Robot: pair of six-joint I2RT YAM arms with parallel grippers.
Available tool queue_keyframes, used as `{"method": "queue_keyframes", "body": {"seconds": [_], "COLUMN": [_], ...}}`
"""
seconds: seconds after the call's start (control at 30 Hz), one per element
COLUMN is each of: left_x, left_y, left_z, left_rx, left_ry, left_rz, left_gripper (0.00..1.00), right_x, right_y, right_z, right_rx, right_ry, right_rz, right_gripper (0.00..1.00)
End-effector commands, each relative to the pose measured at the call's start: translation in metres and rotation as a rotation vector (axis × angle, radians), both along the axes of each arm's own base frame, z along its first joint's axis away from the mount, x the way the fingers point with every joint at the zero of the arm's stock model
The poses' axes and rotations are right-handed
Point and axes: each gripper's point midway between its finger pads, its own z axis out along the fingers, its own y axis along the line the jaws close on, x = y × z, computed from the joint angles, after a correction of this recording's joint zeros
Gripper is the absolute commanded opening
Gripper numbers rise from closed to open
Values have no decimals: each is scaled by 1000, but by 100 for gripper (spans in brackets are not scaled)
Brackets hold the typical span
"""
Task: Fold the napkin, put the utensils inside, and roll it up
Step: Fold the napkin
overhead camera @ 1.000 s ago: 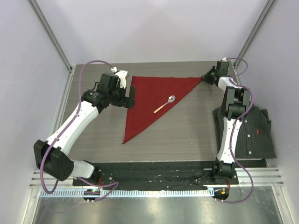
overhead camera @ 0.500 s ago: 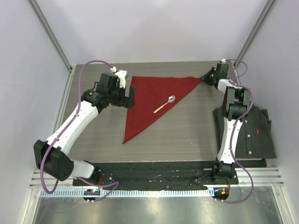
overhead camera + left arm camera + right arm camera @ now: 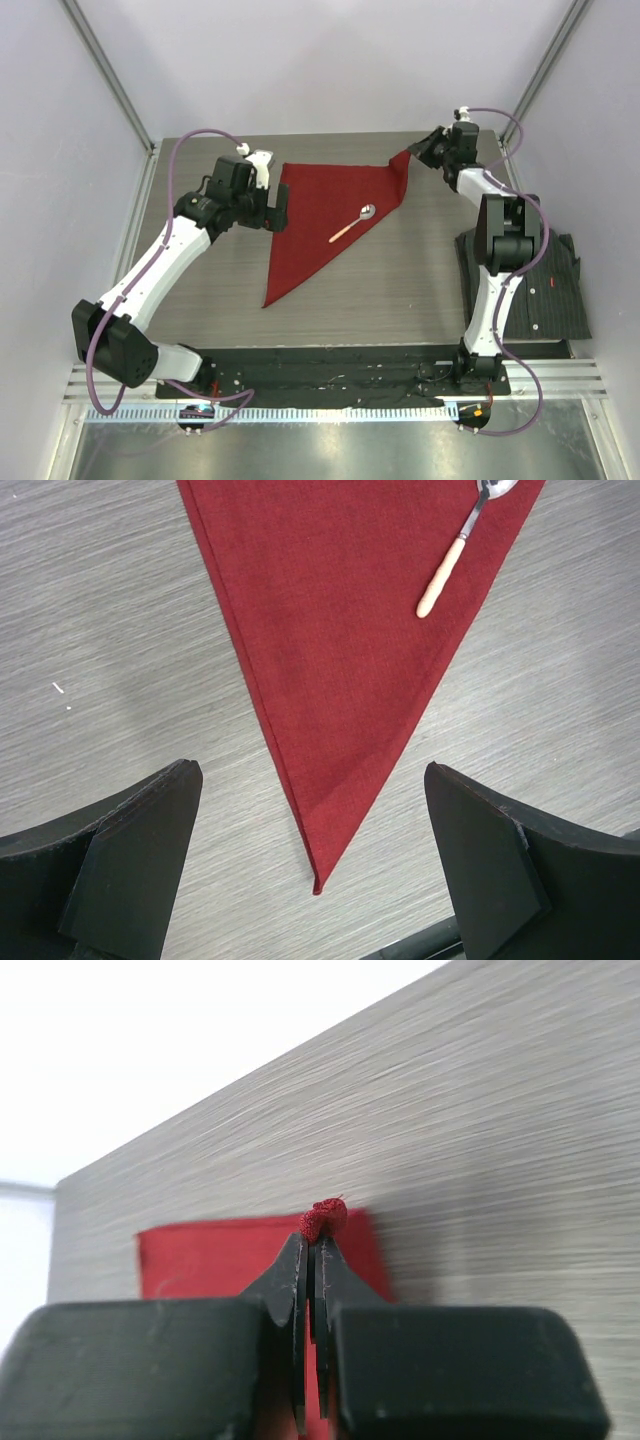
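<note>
Deep-red cloth napkin (image 3: 320, 215), folded triangular: your right gripper (image 3: 312, 1245) is pinching its far-right corner, left gripper (image 3: 310, 840) standing open; next probably carrying it over the wood-handled spoon (image 3: 352, 225).

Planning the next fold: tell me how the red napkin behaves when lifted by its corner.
Probably floppy: the napkin crumples at its corner in the shut right gripper while the rest lies flat. Likely light: a fingertip pinch raises it. The spoon on it may slide if the cloth beneath lifts.
</note>
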Motion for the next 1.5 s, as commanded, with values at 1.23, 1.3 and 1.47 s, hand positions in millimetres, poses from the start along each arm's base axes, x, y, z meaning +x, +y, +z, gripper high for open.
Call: {"method": "queue_keyframes", "body": {"seconds": [1.23,1.3,1.47], "left_x": [-4,-4,-5], "left_y": [-5,-5,-6], "left_z": [33,33,35], "left_rx": [-87,-89,-93], "left_ry": [-80,-82,-84], "left_rz": [-8,-7,-11], "left_gripper": [100,100,100], "right_x": [-185,-191,-200], "right_y": [242,247,250], "right_z": [4,2,-4], "right_rx": [-29,-29,-38], "right_ry": [27,31,47], "right_rz": [479,487,493], "right_gripper": [1,1,1]}}
